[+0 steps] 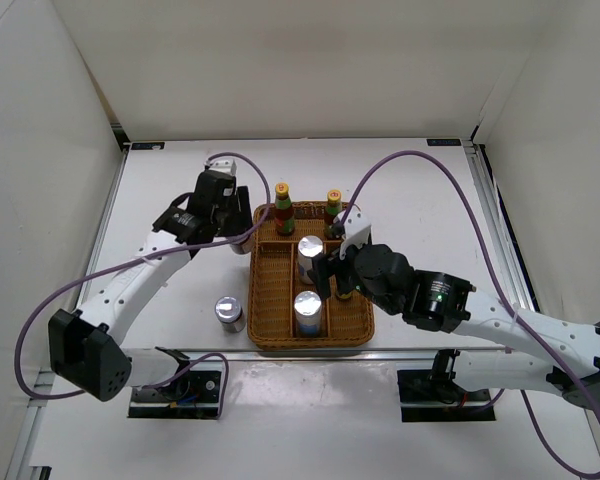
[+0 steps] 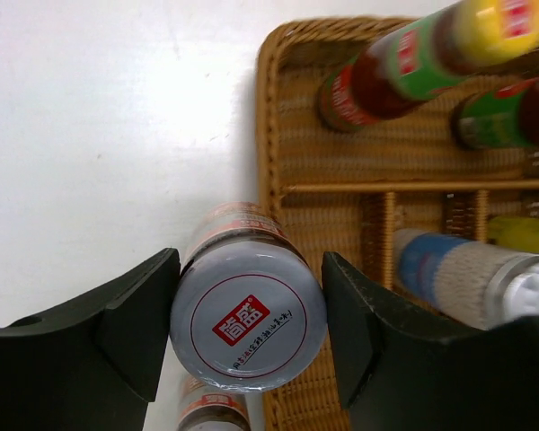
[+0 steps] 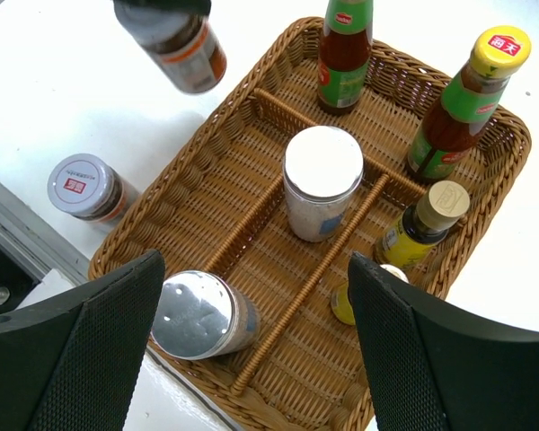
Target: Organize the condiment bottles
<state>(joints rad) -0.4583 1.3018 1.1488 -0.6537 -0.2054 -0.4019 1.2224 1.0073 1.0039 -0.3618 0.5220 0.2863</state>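
The left end effector (image 2: 250,301) is closed on a silver-lidded jar (image 2: 248,325), with one finger pressed to each side just under the lid. In the top view this held jar sits at the 10 o'clock corner of the wicker tray (image 3: 184,175). It is outside the rim and just beside it, over the bench (image 1: 430,215), so the rim stands between the jar and the tray's lanes.

The right end effector (image 3: 256,269) hangs over the tray's 3 o'clock side, fingers spread wide with nothing between them. Under it, in the right lane, stands a small dark bottle (image 3: 422,224). A second small dark bottle (image 3: 344,303) is partly hidden by a finger.

The far jar (image 3: 322,180) and the near jar (image 3: 202,314) look to share the middle lane. At 12 o'clock, in the cross compartment, the left sauce bottle (image 3: 344,54) and the right sauce bottle (image 3: 458,108) stand upright. A loose jar (image 3: 85,187) stands on the bench at the tray's 8 o'clock, just beside the rim.
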